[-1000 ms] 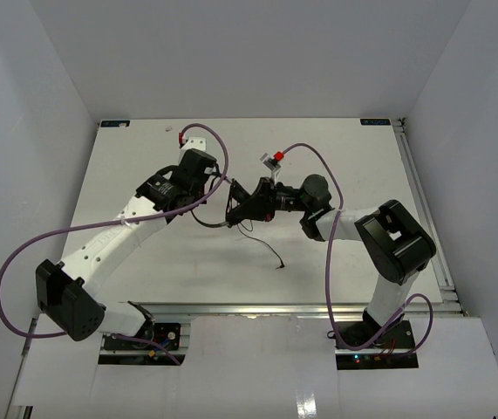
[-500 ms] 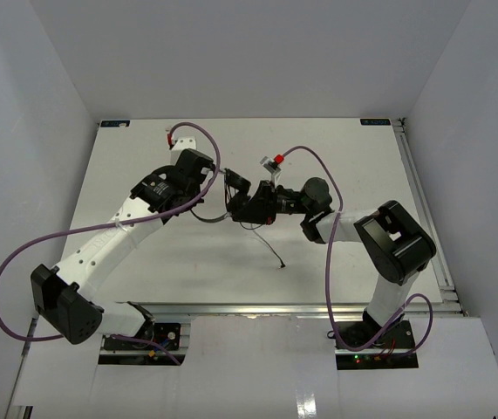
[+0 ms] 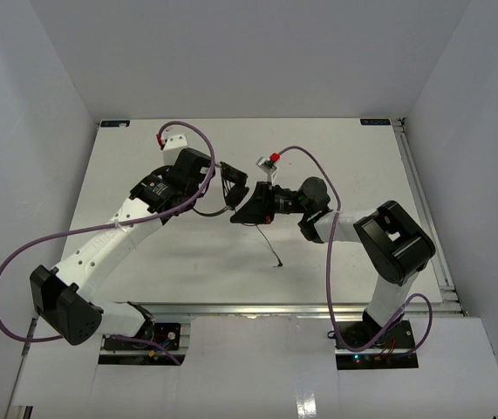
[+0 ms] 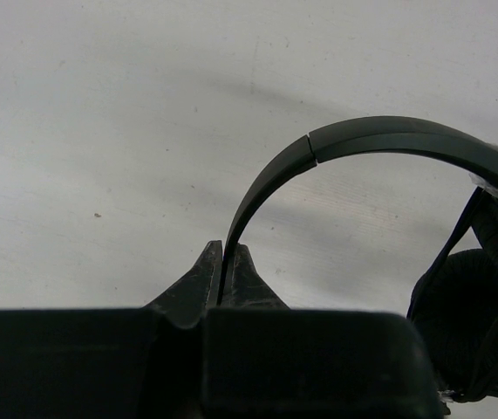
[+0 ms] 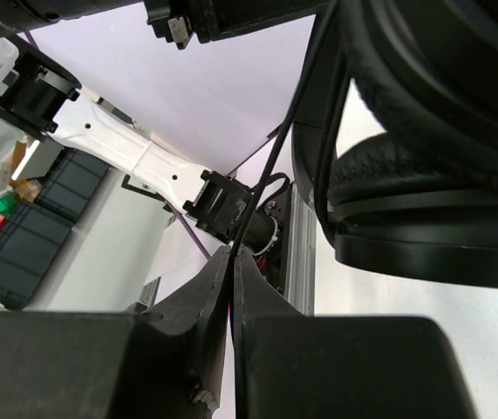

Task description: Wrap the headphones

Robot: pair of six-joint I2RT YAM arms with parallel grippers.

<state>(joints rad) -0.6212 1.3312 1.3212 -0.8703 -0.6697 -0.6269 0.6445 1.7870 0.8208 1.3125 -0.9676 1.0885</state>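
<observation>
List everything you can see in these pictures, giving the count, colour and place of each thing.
headphones: one pair, black, held above the table between the two grippers
headphone cable: one, thin and black, hanging from the headphones with its end down at the table
table: one, white, under both arms
storage bins: at least two, dark, off the table in the right wrist view
purple cables: two, one looping along each arm
arms: two, white with black joints, bases at the near edge
left gripper: one, black, shut on the headband
right gripper: one, black, shut on the headphone cable
</observation>
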